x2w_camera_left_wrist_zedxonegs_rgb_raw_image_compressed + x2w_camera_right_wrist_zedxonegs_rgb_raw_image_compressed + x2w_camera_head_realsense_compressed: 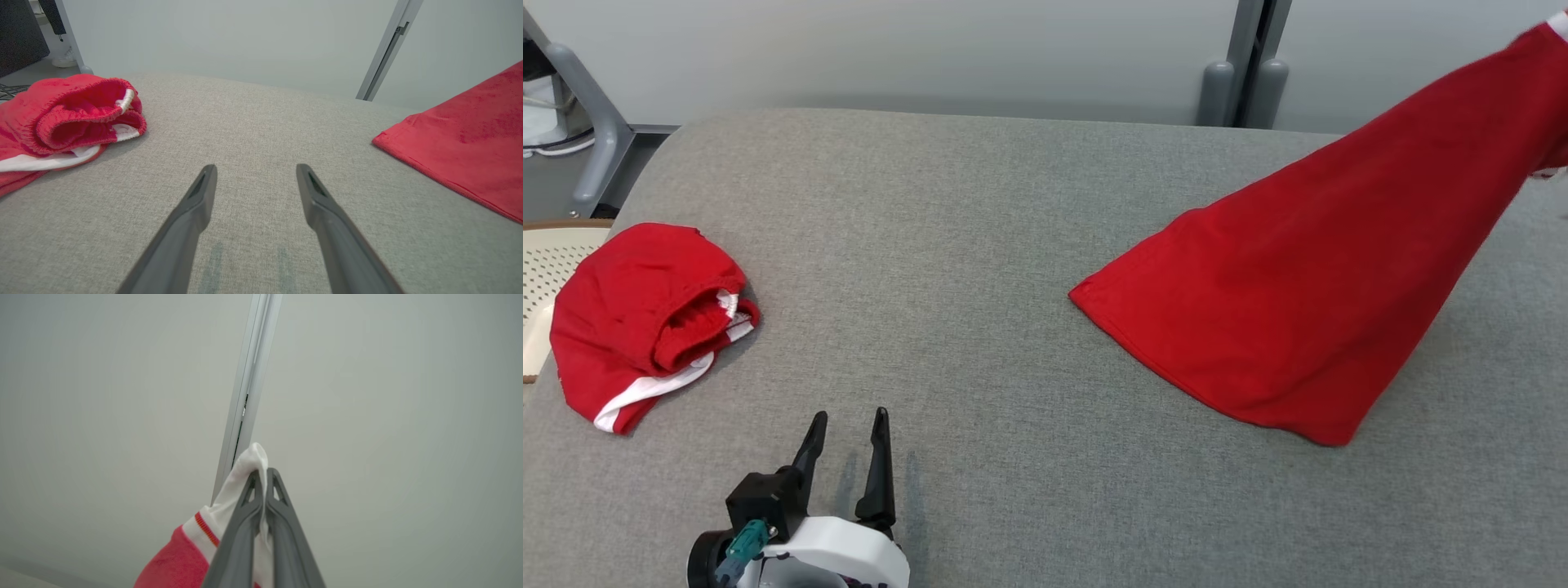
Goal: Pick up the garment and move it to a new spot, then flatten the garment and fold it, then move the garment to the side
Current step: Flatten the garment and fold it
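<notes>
Wrist view — right gripper [264,474] pinching the garment [186,549] (white hem).

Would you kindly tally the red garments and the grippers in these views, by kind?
Red garments: 2, the crumpled garment and the lifted garment
Grippers: 2, the left gripper and the right gripper
Total: 4

Grey fabric surface [980,245] bears a crumpled red bundle [637,318] and half-raised red garment [1258,343].

Two red garments [1298,269] [645,318], two end effectors [849,416] [264,473], one grey table [980,245].
</notes>
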Controlling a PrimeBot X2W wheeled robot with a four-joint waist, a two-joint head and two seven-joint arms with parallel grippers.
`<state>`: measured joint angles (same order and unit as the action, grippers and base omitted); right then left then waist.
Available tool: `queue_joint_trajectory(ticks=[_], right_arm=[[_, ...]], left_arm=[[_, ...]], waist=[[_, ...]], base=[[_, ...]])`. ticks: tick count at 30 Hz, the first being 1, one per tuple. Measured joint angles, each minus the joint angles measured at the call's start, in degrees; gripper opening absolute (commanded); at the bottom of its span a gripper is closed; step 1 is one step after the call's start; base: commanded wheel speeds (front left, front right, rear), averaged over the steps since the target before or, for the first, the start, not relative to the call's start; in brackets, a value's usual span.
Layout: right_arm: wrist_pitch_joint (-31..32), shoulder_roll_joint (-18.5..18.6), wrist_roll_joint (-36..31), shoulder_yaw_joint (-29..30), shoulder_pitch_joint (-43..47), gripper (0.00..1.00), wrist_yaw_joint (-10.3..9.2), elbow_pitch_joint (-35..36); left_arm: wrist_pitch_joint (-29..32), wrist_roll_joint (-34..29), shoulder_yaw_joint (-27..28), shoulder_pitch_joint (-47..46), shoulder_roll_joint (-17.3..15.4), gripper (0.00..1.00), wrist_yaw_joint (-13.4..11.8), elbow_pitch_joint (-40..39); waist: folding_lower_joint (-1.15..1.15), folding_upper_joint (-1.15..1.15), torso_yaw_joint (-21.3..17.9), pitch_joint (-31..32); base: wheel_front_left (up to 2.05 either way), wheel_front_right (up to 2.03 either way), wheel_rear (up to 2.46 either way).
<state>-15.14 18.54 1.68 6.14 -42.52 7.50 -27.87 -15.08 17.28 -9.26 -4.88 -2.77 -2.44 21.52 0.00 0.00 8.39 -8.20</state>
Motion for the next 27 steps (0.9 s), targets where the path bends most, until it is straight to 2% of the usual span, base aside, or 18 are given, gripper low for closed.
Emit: queue_joint_trajectory(ticks=[5,7,14,18,23,27], right_arm=[[0.0,0.8,0.6,-9.7,-6.0,0.00,0.00,-2.2],[0.0,0.8,0.9,-14.1,-9.8,0.00,0.01,-4.3],[0.0,3.7,-2.6,-17.1,-21.7,0.00,0.01,-5.6],[0.0,4.2,-3.1,-19.1,-26.4,0.00,0.00,-1.1],[0.0,1.9,1.4,-23.0,-24.6,0.00,0.01,7.2],[0.0,2.1,3.8,-25.3,-15.6,0.00,0.01,9.4]], left_arm=[[0.0,1.8,-2.2,0.0,0.0,1.00,-0.1,0.4],[0.0,2.7,-3.8,-0.1,0.0,1.00,-0.2,0.6],[0.0,3.4,-5.7,-0.3,0.0,1.00,-0.4,1.3],[0.0,3.4,-5.5,0.2,0.0,1.00,-0.4,1.7],[0.0,3.5,-5.2,1.1,-0.1,1.00,-0.6,1.7],[0.0,3.8,-5.5,1.0,0.0,1.00,-0.6,1.5]], waist=[[0.00,0.00,1.7,0.0],[0.00,0.00,3.5,0.0],[0.00,0.00,9.3,0.4],[0.00,0.00,12.3,0.8],[0.00,0.00,12.7,1.3],[0.00,0.00,10.6,1.1]], base=[[0.00,0.00,0.00],[0.00,0.00,0.00],[0.00,0.00,0.00],[0.00,0.00,0.00],[0.00,0.00,0.00],[0.00,0.00,0.00]])
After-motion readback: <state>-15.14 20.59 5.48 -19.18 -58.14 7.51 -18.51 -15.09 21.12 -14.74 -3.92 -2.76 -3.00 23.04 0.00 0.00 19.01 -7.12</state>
